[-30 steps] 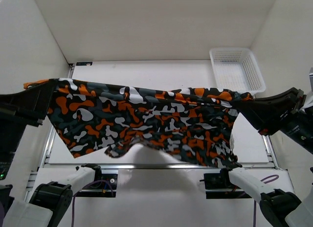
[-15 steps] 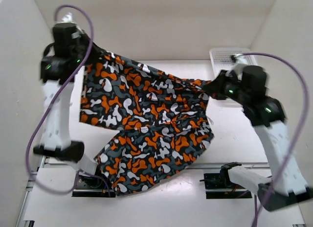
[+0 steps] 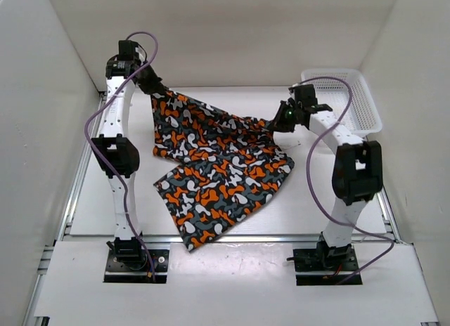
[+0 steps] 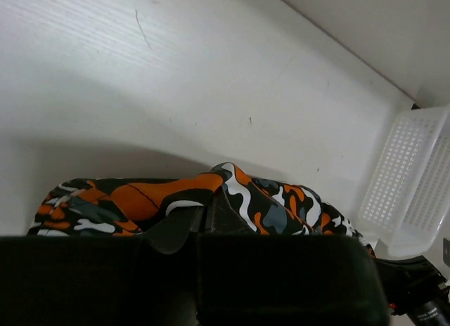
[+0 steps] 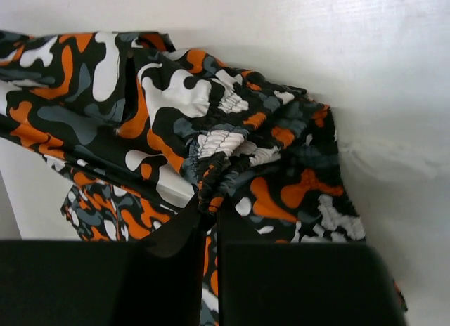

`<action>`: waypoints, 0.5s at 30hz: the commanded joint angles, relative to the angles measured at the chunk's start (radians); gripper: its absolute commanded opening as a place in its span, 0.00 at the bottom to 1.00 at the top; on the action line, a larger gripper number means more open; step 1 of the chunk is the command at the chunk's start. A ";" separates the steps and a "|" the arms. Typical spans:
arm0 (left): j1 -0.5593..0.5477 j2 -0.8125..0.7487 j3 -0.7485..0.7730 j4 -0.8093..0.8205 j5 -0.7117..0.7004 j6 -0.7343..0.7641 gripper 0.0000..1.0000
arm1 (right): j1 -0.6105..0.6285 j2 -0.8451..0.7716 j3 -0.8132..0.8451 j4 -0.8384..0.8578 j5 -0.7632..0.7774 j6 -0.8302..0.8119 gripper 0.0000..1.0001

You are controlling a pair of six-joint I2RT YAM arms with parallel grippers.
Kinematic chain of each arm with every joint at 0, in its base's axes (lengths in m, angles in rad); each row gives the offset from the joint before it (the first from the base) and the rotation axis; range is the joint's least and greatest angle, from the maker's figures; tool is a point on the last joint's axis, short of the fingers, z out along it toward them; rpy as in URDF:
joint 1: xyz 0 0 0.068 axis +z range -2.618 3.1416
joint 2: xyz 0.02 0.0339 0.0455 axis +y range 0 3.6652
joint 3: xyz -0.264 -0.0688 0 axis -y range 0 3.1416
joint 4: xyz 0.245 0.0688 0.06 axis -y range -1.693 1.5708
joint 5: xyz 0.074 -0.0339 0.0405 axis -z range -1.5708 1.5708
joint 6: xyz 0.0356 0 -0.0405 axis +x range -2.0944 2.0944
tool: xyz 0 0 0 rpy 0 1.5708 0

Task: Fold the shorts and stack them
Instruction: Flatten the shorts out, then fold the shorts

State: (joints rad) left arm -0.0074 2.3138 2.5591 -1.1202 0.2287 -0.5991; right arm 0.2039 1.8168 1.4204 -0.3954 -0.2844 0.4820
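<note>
The shorts, in orange, black, grey and white camouflage print, hang stretched between both grippers and trail down onto the table toward the front. My left gripper is shut on the far left corner of the shorts, raised above the back of the table; the cloth shows pinched in the left wrist view. My right gripper is shut on the gathered waistband at the right, lower than the left. No drawstring shows.
A white plastic basket stands at the back right, close behind the right arm; it also shows in the left wrist view. White walls close in the table on three sides. The metal rail runs along the front edge.
Both arms have swung away from the camera to the back of the table, carrying the shorts. The cloth went from spread wide near the camera to draped down onto the table.
</note>
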 commanded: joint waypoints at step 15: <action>0.035 -0.394 -0.293 0.060 -0.081 0.045 0.10 | 0.005 0.041 0.226 -0.126 0.048 0.036 0.00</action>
State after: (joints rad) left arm 0.0574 2.1582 2.3695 -1.0470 0.2245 -0.5865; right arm 0.2344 1.9461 1.6913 -0.4332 -0.2859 0.5339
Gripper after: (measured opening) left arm 0.120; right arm 0.071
